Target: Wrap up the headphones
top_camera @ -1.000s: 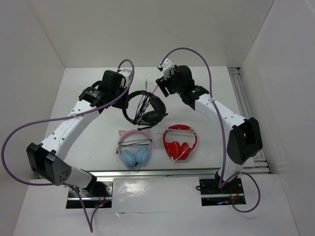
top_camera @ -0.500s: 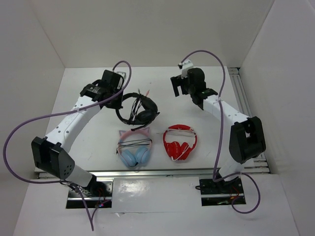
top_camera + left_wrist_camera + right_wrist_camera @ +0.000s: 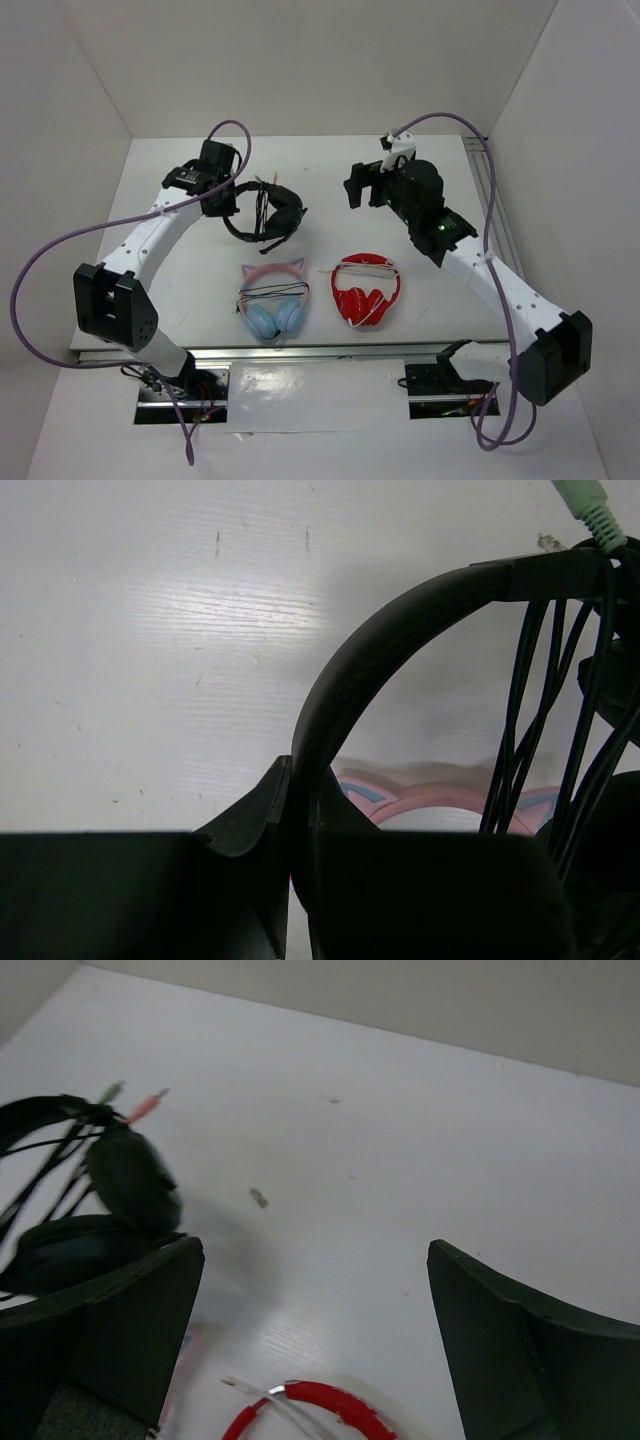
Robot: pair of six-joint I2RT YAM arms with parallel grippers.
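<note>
task's thing: the black over-ear headphones (image 3: 265,212) sit just ahead of the left gripper (image 3: 300,810), well off to the side of the right gripper (image 3: 315,1260).
weight: probably light, easy for one claw to carry.
stiffness: the headband (image 3: 400,620) looks like a firm, springy arc. the earcups (image 3: 130,1180) look padded and soft.
cable: the thin black cable (image 3: 520,700) crosses the band in several strands. it is likely limp and could slip its loops or snag on a finger.
plugs: the green and pink plugs (image 3: 135,1098) stick out past the band and are probably the fragile part.
where to hold: the bare stretch of headband, clear of the strands and not on the cushions.
left claw: clamped on the headband, which passes between its two fingers, with the strands just beside them.
right claw: spread wide and holding nothing, with the red headphones (image 3: 300,1405) well below its fingertips.
unclear: whether the earcups rest on the table (image 3: 330,160) or hang off it.
</note>
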